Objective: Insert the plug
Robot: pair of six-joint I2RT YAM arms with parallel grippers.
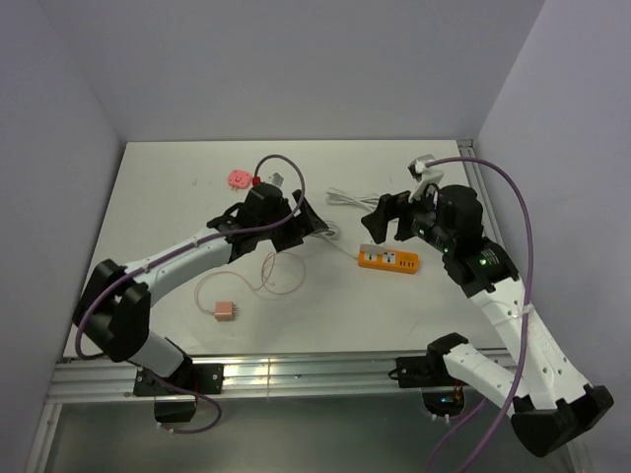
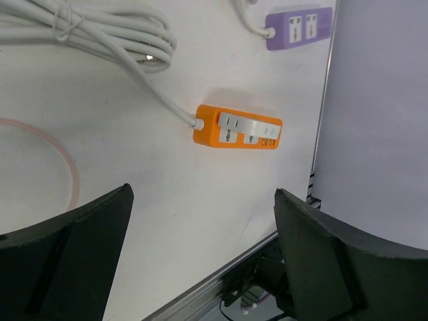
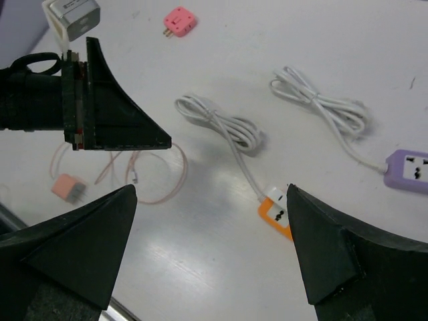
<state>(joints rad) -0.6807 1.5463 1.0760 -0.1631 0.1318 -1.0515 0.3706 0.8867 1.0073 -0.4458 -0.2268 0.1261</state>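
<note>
Plug [image 1: 226, 310] well apart from left tool [image 1: 317, 223]

A white table [image 1: 168, 207] stands between three plain, pale lilac-grey walls: a back wall [image 1: 296, 59], a left wall [image 1: 49, 148] and a right wall [image 1: 577, 89]. An aluminium rail [image 1: 315, 382] runs along its near edge. Soft light shines faintly on the tabletop.

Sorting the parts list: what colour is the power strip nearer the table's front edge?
The power strip is orange, clearest in the left wrist view.
</note>
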